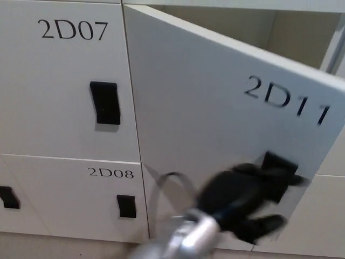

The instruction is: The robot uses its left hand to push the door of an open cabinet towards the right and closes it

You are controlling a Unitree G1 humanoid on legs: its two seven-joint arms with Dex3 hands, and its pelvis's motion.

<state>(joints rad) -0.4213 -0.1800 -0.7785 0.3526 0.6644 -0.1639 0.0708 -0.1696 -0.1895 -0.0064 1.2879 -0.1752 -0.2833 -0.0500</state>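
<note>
The white cabinet door [215, 108] marked 2D11 stands swung most of the way across its compartment, its outer face toward me. A narrow gap to the compartment interior [259, 24] shows along the top. My left hand [248, 197], black and blurred, presses against the lower right of the door next to its black handle recess [280, 162]. The fingers are spread on the panel and hold nothing. The silver forearm [183, 237] rises from the bottom edge. My right hand does not show.
Closed white lockers surround the door: 2D07 [70, 29] at the upper left with a black handle [105, 102], and 2D08 [110, 172] below it. Another door edge [337, 48] stands at the far right.
</note>
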